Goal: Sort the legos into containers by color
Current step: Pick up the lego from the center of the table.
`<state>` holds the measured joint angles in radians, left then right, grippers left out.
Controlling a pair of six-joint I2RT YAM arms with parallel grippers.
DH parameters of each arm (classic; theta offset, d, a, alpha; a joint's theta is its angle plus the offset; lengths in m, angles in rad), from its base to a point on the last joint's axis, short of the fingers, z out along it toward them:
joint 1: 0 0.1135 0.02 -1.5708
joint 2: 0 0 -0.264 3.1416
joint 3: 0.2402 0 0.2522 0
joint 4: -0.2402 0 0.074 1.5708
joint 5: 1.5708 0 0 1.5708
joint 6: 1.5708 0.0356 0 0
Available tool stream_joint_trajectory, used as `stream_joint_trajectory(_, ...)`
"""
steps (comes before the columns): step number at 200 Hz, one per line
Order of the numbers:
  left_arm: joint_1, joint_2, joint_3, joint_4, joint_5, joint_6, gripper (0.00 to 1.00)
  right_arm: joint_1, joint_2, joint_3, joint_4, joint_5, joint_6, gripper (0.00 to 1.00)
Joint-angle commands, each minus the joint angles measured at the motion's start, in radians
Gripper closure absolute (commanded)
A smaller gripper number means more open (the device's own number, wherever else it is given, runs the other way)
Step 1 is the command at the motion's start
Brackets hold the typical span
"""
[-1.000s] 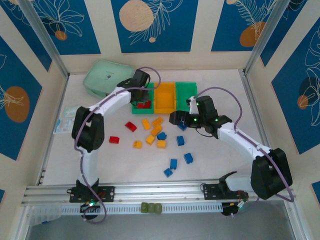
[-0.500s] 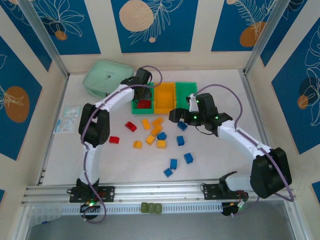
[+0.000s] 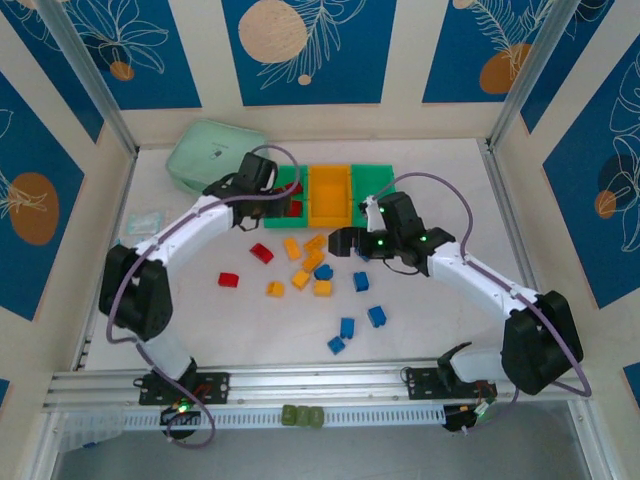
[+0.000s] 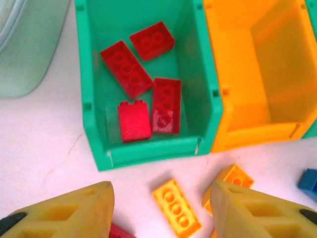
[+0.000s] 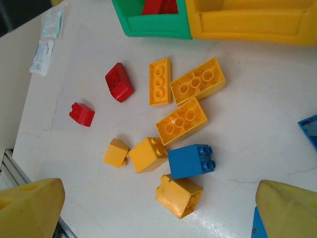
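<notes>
Left gripper (image 4: 159, 196) spread, empty, above the green bin (image 4: 148, 151) of red legos (image 4: 126, 68) — pouch (image 4: 22, 47) upper left; right gripper (image 5: 158, 198) spread above scattered bricks (image 5: 182, 121).

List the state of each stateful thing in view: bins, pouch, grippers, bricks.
left green bin, open-topped, holds four red bricks
orange bin, empty as far as visible
right green bin, no bricks visible
mint pouch, lying flat; zip state unclear
left gripper, open, empty
right gripper, open, empty
loose legos, unsorted on table
</notes>
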<state>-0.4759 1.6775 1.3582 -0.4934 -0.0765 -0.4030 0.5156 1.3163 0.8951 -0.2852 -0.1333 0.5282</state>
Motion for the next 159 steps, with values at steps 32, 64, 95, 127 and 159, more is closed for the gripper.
stream_joint_trajectory(32, 0.005, -0.141, -0.225, 0.000, -0.030, -0.121, 0.38, 0.089, 0.034, -0.041, 0.034, 0.034, 0.030, 0.01)
stream_joint_trajectory(64, 0.005, -0.151, -0.326, 0.020, -0.050, -0.196, 0.31, 0.125, 0.066, -0.070, 0.076, 0.044, 0.053, 0.01)
stream_joint_trajectory(95, 0.006, -0.105, -0.355, 0.044, -0.063, -0.245, 0.26, 0.141, 0.094, -0.067, 0.090, 0.045, 0.059, 0.01)
stream_joint_trajectory(127, 0.006, -0.018, -0.325, 0.077, -0.051, -0.254, 0.25, 0.140, 0.089, -0.067, 0.087, 0.062, 0.051, 0.01)
stream_joint_trajectory(159, 0.006, 0.061, -0.288, 0.091, -0.062, -0.261, 0.25, 0.138, 0.080, -0.072, 0.071, 0.077, 0.041, 0.01)
